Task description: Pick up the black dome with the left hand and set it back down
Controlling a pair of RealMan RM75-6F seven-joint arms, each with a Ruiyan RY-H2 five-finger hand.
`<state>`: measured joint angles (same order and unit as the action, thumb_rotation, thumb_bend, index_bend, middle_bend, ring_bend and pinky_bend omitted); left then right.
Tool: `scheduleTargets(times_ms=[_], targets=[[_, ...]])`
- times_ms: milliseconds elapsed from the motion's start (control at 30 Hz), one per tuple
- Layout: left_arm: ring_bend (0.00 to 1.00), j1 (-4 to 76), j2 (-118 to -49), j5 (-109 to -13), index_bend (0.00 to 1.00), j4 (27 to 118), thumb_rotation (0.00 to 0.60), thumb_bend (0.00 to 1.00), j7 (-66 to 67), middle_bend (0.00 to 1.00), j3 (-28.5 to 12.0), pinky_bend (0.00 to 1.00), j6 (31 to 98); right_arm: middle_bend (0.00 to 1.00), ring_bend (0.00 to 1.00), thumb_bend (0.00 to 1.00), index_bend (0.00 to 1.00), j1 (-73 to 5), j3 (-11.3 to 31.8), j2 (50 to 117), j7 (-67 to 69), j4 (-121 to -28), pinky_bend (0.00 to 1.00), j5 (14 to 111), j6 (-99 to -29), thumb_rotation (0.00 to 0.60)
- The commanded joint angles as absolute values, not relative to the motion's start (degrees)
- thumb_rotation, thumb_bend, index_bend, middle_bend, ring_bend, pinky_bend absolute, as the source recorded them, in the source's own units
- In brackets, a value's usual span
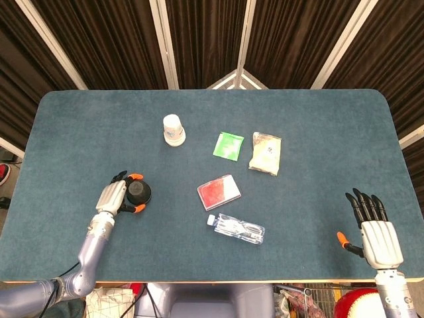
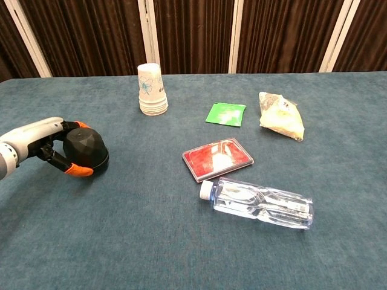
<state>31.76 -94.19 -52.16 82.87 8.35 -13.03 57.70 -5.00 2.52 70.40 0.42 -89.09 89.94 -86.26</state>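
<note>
Nearest the front edge of the blue felt-covered table [image 1: 318, 132], the right hand [image 1: 375, 233] hovered by the right corner, holding nothing, its black fingers spread flat. Further in, a clear plastic water bottle [image 2: 257, 202] lay on its side near the middle, with a flat red packet in a clear case [image 2: 217, 158] just beyond it. Toward the left edge, the left hand [image 2: 53, 147] gripped the black dome [image 2: 86, 151], a matte, faceted, rounded lump with a wider base rim, orange-tipped fingers wrapped above and below it; whether it touched the felt could not be told. Beyond lay a green square sachet [image 2: 226, 113], a crumpled yellowish snack bag [image 2: 280, 116] and a stack of white paper cups [image 2: 151, 89].
</note>
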Motion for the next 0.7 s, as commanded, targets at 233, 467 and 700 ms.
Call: scheduleTargets(times_ms=[233, 467, 700], targets=[[0.00, 32.5, -93.8, -51.1, 0.21, 83.0, 0.600, 0.43, 10.3, 0.24, -11.9, 0.00, 55.6, 0.02, 0.07, 0.29, 0.07, -5.3, 2.5, 70.5, 0.5, -89.0, 0.01, 89.7, -85.7, 0.600], [0.00, 33.1, -93.0, -50.7, 0.17, 83.9, 0.600, 0.41, 11.5, 0.14, -11.1, 0.00, 54.1, 0.02, 0.07, 0.29, 0.07, -5.5, 2.4, 70.7, 0.5, -88.8, 0.01, 89.6, -85.2, 0.600], [0.00, 33.0, -91.8, -51.4, 0.16, 85.8, 0.600, 0.41, 11.0, 0.07, -11.2, 0.00, 54.5, 0.02, 0.07, 0.29, 0.07, -5.3, 2.4, 70.5, 0.9, -89.0, 0.01, 89.8, -85.6, 0.600]])
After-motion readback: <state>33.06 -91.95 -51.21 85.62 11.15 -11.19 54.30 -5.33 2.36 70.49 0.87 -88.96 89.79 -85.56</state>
